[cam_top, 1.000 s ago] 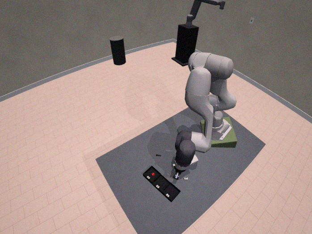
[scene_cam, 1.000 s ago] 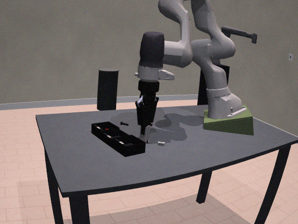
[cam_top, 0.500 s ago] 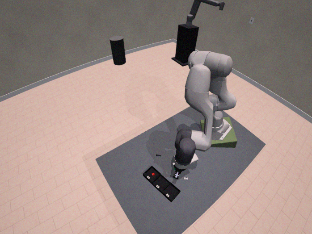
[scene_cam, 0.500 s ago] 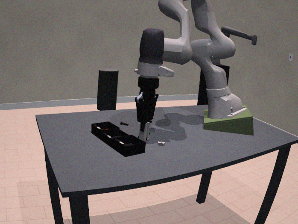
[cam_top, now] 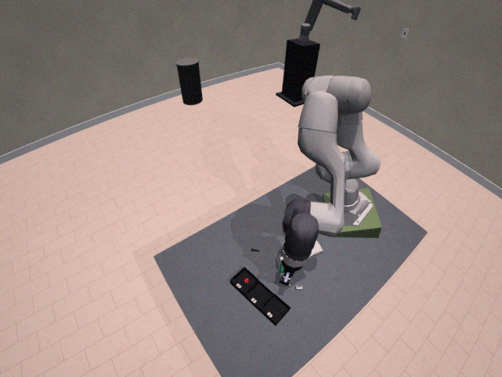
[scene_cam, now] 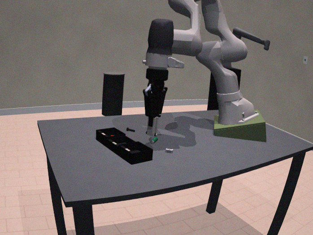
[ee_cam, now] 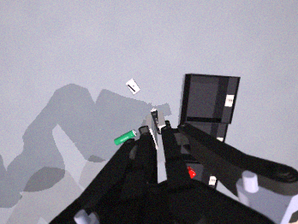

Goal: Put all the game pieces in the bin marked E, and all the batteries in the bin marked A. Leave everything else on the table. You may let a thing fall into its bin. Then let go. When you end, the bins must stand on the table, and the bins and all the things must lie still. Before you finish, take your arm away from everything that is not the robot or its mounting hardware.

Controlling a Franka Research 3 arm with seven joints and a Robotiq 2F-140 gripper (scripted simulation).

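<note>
My gripper [cam_top: 286, 280] [scene_cam: 151, 132] [ee_cam: 157, 120] is empty and its grey fingertips are a little above the table, just right of the bins. A green battery [cam_top: 280, 268] [scene_cam: 154, 139] [ee_cam: 125, 138] lies on the table just under and beside the fingers. A row of three black bins [cam_top: 283, 316] [scene_cam: 141, 156] [ee_cam: 187, 103] with white labels lies on the table; I cannot read the letters. A red game piece [cam_top: 245, 280] [scene_cam: 112, 135] [ee_cam: 191, 173] lies in the end bin farthest from the exterior camera.
A small white block [cam_top: 299, 287] [scene_cam: 169, 150] [ee_cam: 134, 86] lies on the table right of the bins. A black bolt [cam_top: 254, 250] [scene_cam: 130, 129] lies behind them. The arm's green base [scene_cam: 240, 131] stands at the back right.
</note>
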